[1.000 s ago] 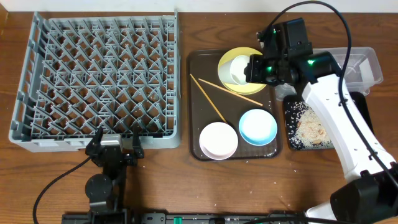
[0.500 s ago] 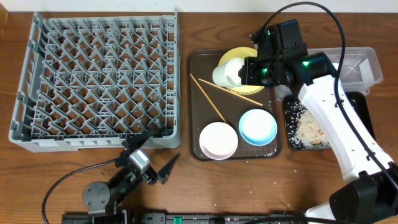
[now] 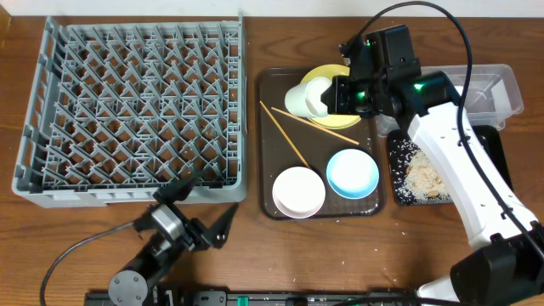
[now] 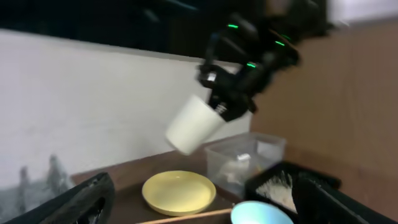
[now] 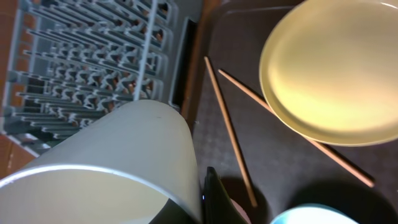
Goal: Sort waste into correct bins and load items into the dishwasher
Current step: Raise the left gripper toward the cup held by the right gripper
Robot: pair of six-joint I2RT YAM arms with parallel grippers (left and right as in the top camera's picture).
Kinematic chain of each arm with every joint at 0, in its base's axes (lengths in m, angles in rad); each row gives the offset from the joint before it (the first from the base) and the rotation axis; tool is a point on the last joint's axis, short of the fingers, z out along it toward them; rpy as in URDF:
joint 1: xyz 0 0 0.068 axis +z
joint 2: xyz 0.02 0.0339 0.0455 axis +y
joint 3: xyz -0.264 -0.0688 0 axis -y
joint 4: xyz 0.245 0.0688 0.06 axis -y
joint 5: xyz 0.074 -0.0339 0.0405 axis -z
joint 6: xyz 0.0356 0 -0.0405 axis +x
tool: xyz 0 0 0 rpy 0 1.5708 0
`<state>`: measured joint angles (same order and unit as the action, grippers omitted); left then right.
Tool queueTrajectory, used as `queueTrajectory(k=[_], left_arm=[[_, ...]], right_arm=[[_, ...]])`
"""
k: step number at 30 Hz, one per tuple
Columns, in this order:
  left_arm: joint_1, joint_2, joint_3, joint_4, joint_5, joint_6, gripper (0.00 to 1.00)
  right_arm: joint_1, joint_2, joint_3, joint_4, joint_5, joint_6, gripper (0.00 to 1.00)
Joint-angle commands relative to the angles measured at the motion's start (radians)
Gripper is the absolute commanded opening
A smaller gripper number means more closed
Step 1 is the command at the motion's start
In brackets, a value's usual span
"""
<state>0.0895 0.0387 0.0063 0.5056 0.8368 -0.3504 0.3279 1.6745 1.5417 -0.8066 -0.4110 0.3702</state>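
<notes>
Stood in the loading step rather than the sorting one, to judge by the grip. Clenched the right pincer (image 3: 330,96) on the small pale cup (image 3: 304,99), pinched at the rim wall and held in the air, tilted, with its base pointing away from the fingertips. Hung directly above the yellow plate (image 3: 333,121), with the chopsticks (image 3: 285,136) lying below and slightly ahead of the tips on the brown serving tray (image 3: 276,85). Had the white bowl (image 3: 298,191) and the light-blue bowl (image 3: 353,172) off to the pincer's side, lower down on the same tray and not yet loaded. Had the black tray (image 3: 497,149) with its grains (image 3: 416,174), and the clear tub (image 3: 497,89), behind the wrist. Faced the grey dish rack (image 3: 136,110), well apart and straight ahead of the fingertips, past the tray's edge. Showed the left pincer (image 3: 201,212) spread wide on nothing, far off beside the rack's near wall. Called next, in all likelihood, for a carry forward over that edge, a roll of the wrist to turn the mouth down, and a slow descent between pegs before any release. Risked catching the rim on a peg if lowered askew.
</notes>
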Motion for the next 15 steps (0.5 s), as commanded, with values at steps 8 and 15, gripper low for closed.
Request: queueTrajectory(k=[8,15], left_arm=[[-0.001,0.365,0.201,0.017,-0.040,-0.164,0.93],[-0.002,0.708,0.435,0.092,0.152,-0.258,0.93]], right_arm=[[0.005,0.002,0.001,0.028,-0.047,-0.012,0.01],[0.004,0.002,0.001,0.042,-0.065,-0.012,0.01]])
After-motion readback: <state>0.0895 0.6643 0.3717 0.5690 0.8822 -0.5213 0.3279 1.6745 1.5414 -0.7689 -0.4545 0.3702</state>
